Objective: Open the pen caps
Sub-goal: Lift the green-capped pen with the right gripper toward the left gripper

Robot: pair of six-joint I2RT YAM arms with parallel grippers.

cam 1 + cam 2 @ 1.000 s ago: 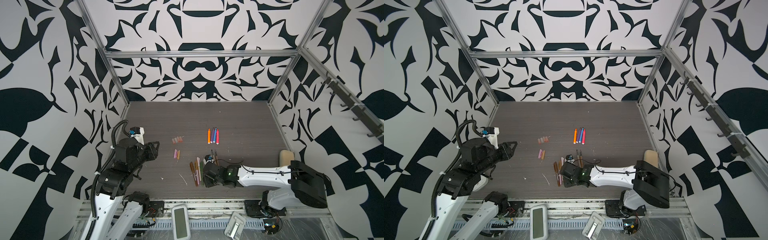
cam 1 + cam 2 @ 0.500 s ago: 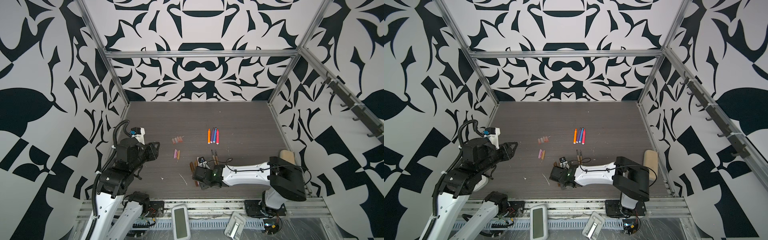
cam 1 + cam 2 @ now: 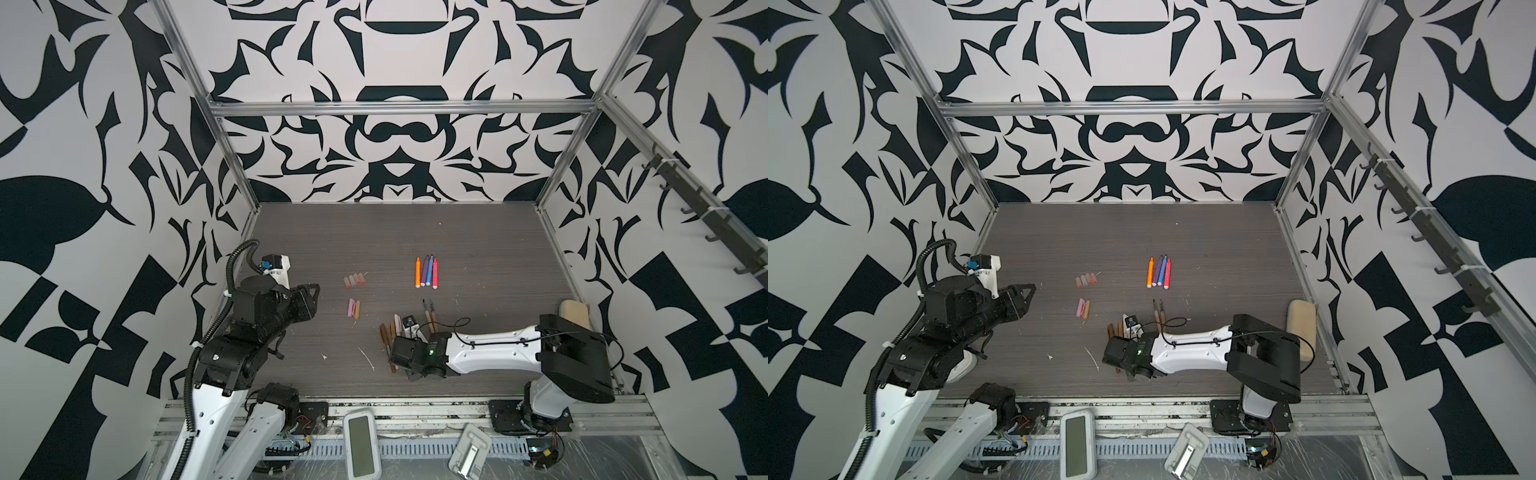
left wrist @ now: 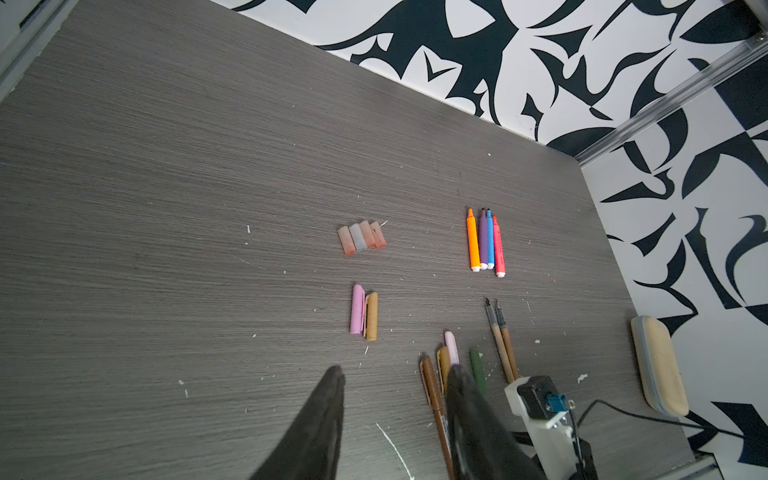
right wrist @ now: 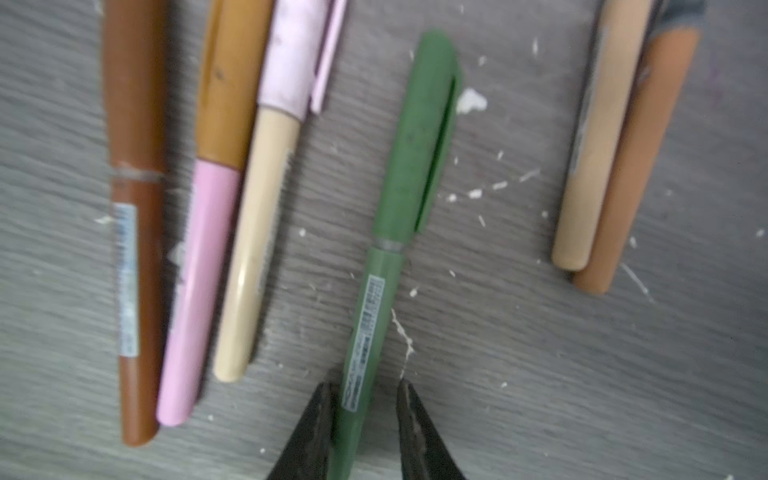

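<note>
In the right wrist view my right gripper [image 5: 365, 388] is open and straddles the barrel of a green pen [image 5: 365, 316]. One finger touches the barrel and the other stands just clear. Its green cap [image 5: 419, 137] is still on. Beside it lie a brown pen [image 5: 133, 208], a pink pen with a gold cap [image 5: 232, 83] and a cream pen with a lilac cap [image 5: 291, 62]. Several loose pinkish caps [image 3: 355, 280] and a pink and tan pair [image 3: 353, 308] lie mid-table. Several bright uncapped pens [image 3: 427, 272] lie further back. My left gripper [image 4: 395, 370] hovers open and empty on the left.
Two uncapped tan pens [image 5: 602, 166] lie beside the green one. A beige sponge block [image 3: 574, 313] sits by the right wall. White scraps dot the grey table [image 3: 374, 232]. Patterned walls close in three sides, and a white device [image 3: 361, 440] lies on the front rail.
My right arm has swung left over the row of capped pens and its jaws have narrowed around the green barrel. The left arm has hardly moved.
</note>
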